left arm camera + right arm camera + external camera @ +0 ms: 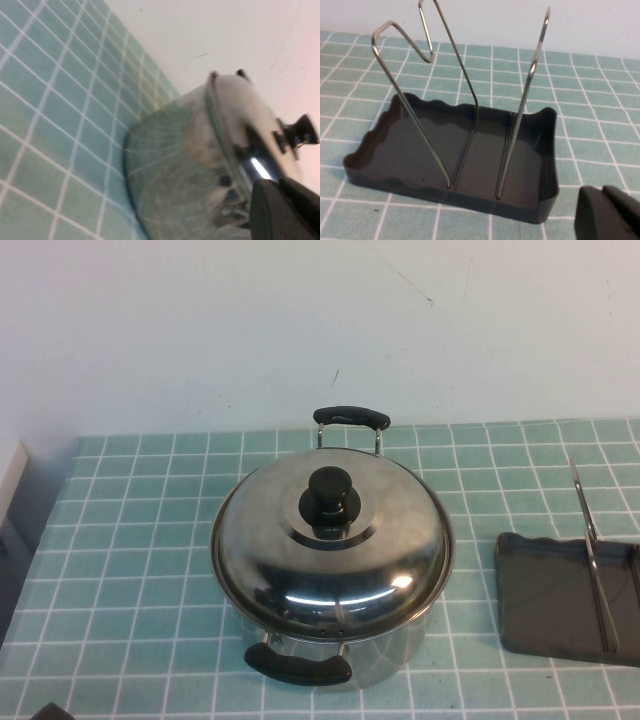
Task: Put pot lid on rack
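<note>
Dark grey wavy-edged rectangular rack point(560, 600) with upright wire divider: right end cut off by high view's edge. Left gripper point(285, 210) and right gripper point(610, 212): only a dark corner of each shows in its wrist view. Left wrist view blurred; shiny domed steel pot lid point(250, 125) with black knob cut off there.

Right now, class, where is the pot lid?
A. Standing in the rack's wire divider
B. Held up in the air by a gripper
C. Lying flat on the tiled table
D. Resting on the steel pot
D. The pot lid sits closed on the steel pot, while the rack to its right holds nothing; the left gripper shows beside the pot and the right gripper near the rack, neither holding anything.
</note>
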Controlling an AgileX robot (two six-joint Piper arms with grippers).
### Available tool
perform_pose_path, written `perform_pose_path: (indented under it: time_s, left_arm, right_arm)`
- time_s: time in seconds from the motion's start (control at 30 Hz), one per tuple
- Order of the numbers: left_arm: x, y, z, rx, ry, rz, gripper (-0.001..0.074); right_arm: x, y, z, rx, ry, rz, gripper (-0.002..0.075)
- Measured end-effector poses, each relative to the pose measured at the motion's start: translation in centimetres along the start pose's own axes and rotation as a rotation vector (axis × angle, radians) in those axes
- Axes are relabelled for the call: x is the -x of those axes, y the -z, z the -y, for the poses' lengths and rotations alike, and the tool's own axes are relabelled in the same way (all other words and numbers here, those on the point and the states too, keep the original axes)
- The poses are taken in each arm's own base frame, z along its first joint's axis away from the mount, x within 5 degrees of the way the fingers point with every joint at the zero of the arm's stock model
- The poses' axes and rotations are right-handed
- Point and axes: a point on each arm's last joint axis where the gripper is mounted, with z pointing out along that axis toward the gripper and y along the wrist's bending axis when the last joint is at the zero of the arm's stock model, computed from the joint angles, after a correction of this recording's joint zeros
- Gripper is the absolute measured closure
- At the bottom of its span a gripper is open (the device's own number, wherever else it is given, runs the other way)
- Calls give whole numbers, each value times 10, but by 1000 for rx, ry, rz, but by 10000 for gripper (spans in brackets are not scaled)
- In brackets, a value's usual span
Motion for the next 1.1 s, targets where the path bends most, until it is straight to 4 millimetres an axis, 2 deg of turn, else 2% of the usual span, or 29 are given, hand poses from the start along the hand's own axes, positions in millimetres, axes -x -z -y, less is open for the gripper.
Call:
perform_pose_path:
  time_s: [0.3,0.73,0.9,1.1]
  left_arm:
    - [5,0,4,-43,29,56,739]
    - [11,1,5,-38,-263,126,738]
    - [23,12,38,-102,-540,132,739]
    - [54,16,81,-41,-782,173,739]
  right_arm:
    - [0,0,0,0,0,0,727]
    - [0,0,0,0,0,0,727]
    - [0,0,0,0,0,0,727]
    - [0,0,0,0,0,0,727]
